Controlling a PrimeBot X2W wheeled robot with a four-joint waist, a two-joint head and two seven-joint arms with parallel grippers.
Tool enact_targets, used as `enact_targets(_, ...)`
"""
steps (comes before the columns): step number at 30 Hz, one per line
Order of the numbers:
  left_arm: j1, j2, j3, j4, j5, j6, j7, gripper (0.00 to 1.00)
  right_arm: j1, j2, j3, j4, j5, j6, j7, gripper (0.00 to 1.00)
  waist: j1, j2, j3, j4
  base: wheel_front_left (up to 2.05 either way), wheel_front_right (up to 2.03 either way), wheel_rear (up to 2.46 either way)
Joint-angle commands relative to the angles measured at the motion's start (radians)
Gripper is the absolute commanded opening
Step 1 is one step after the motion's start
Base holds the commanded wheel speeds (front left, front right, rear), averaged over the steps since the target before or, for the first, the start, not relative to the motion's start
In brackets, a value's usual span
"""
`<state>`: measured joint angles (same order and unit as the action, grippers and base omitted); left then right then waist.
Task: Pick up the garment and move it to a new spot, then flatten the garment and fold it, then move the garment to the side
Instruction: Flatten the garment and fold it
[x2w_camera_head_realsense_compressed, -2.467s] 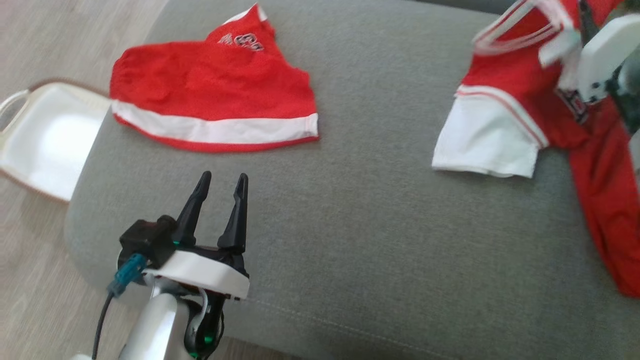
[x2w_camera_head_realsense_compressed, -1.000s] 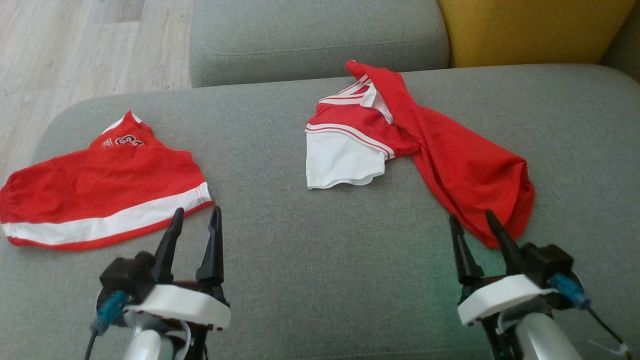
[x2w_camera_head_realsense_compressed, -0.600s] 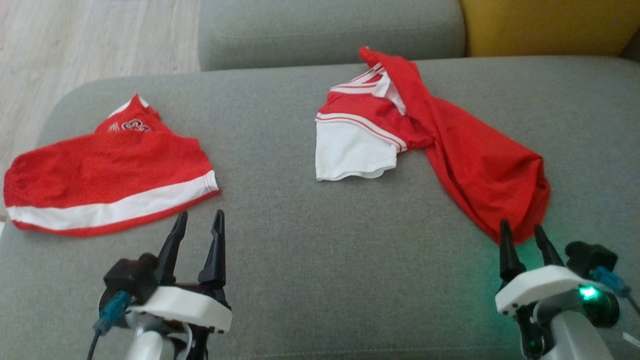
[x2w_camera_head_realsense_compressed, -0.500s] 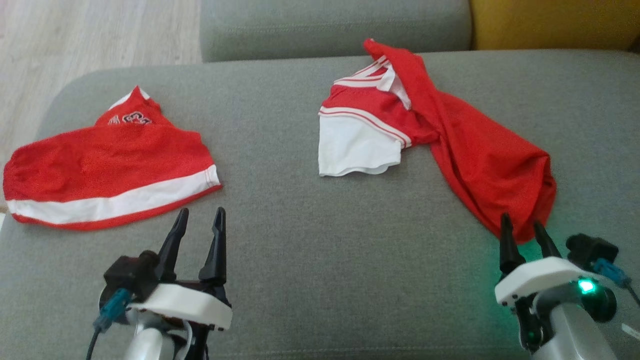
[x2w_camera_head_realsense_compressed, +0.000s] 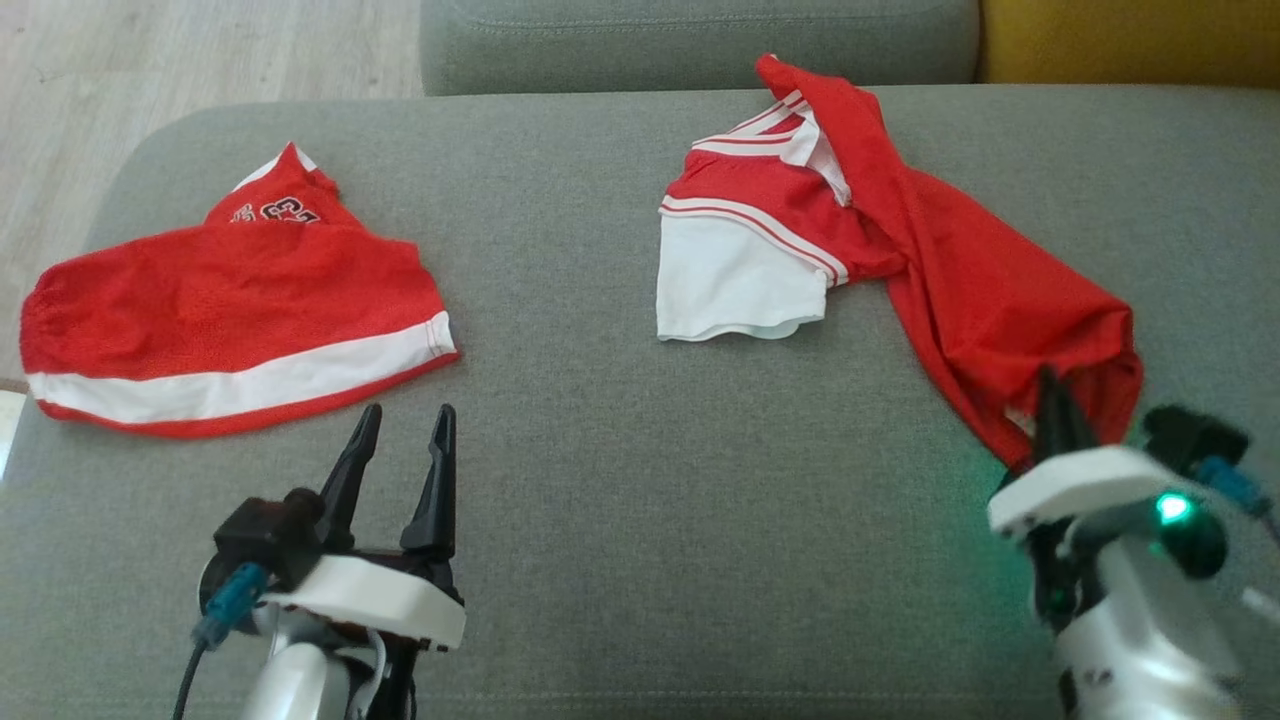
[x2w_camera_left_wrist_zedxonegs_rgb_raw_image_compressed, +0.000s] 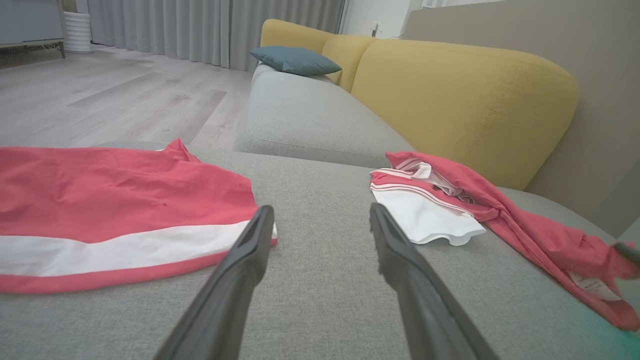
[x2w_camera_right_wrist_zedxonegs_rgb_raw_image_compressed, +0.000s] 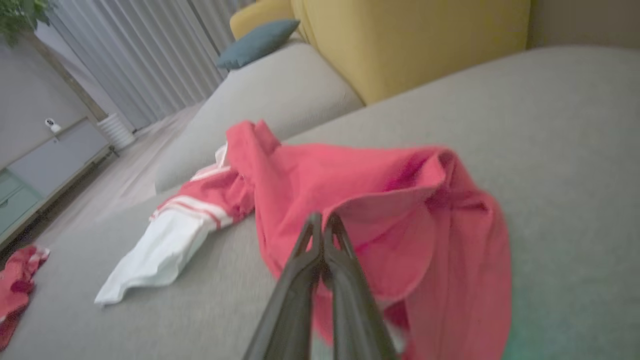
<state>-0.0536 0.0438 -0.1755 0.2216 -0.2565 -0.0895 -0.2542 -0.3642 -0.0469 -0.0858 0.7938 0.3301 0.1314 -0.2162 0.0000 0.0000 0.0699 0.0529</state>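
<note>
The garment (x2w_camera_head_realsense_compressed: 960, 270) is a red and white jersey lying crumpled on the right half of the grey sofa seat (x2w_camera_head_realsense_compressed: 620, 440), its white sleeve (x2w_camera_head_realsense_compressed: 730, 285) spread to the left. My right gripper (x2w_camera_head_realsense_compressed: 1050, 385) is at the jersey's near hem, shut, with its tips pinching the raised red edge (x2w_camera_right_wrist_zedxonegs_rgb_raw_image_compressed: 380, 210). In the right wrist view the two fingers (x2w_camera_right_wrist_zedxonegs_rgb_raw_image_compressed: 300, 280) press together at that fold. My left gripper (x2w_camera_head_realsense_compressed: 400, 425) hovers open over bare seat at the lower left, holding nothing. In the left wrist view the jersey (x2w_camera_left_wrist_zedxonegs_rgb_raw_image_compressed: 500, 215) lies to the right of the open left gripper (x2w_camera_left_wrist_zedxonegs_rgb_raw_image_compressed: 320, 215).
Red shorts with a white band (x2w_camera_head_realsense_compressed: 230, 310) lie flat on the left of the seat, just beyond my left fingertips. A second grey cushion (x2w_camera_head_realsense_compressed: 700, 40) and the yellow backrest (x2w_camera_left_wrist_zedxonegs_rgb_raw_image_compressed: 460, 100) stand behind. Wooden floor (x2w_camera_head_realsense_compressed: 150, 60) drops off past the left edge.
My right gripper has pushed forward into the jersey's near hem and closed on it; it stood open before. The left gripper has moved a little. The head camera has shifted slightly.
</note>
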Motion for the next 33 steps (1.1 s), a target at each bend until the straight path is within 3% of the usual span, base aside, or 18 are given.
enact_targets(1,-0.043,0.006,0.037,-0.031,0.003,-0.006,-0.008,1.00,-0.083,-0.003,-0.017,-0.042,-0.029,-0.001,-0.010,0.00,0.0000,0.0000,-0.004,0.004,0.00,0.00,0.00)
enact_targets(5,-0.047,0.006,0.024,-0.036,-0.002,-0.004,-0.008,1.00,-0.191,-0.026,-0.143,-0.076,-0.110,-0.001,0.050,0.00,0.0000,0.0000,0.006,0.022,0.00,0.00,0.00)
enact_targets(10,-0.064,0.006,0.013,-0.040,-0.009,-0.006,-0.008,1.00,-0.359,-0.101,-0.331,-0.089,-0.226,-0.001,0.164,0.00,0.0000,0.0000,0.048,0.062,0.00,0.00,0.00)
enact_targets(15,-0.087,0.006,0.003,-0.035,-0.013,-0.012,-0.008,1.00,-0.513,-0.172,-0.537,-0.074,-0.416,-0.001,0.219,0.00,0.0000,0.0000,0.097,0.106,0.00,0.00,0.00)
enact_targets(16,-0.091,0.006,0.002,-0.033,-0.014,-0.013,-0.008,1.00,-0.537,-0.182,-0.572,-0.070,-0.465,-0.001,0.222,0.59,0.0000,0.0000,0.105,0.113,0.00,0.00,0.00)
enact_targets(17,-0.095,0.006,0.000,-0.032,-0.014,-0.014,-0.008,1.00,-0.558,-0.187,-0.608,-0.063,-0.513,-0.001,0.231,1.00,0.0000,0.0000,0.111,0.119,0.00,0.00,0.00)
enact_targets(20,-0.102,0.006,-0.003,-0.029,-0.015,-0.018,-0.008,1.00,-0.606,-0.172,-0.710,-0.052,-0.628,-0.001,0.251,1.00,0.0000,0.0000,0.119,0.129,0.00,0.00,0.00)
enact_targets(25,-0.111,0.006,0.008,-0.026,-0.011,-0.018,-0.008,1.00,-0.635,-0.124,-0.770,-0.047,-0.744,-0.001,0.234,1.00,0.0000,0.0000,0.116,0.120,0.00,0.00,0.00)
enact_targets(33,-0.114,0.006,0.033,-0.041,-0.005,-0.015,-0.008,1.00,-0.610,-0.047,-0.740,0.027,-0.803,-0.001,0.128,1.00,0.0000,0.0000,0.057,0.052,0.00,0.00,0.00)
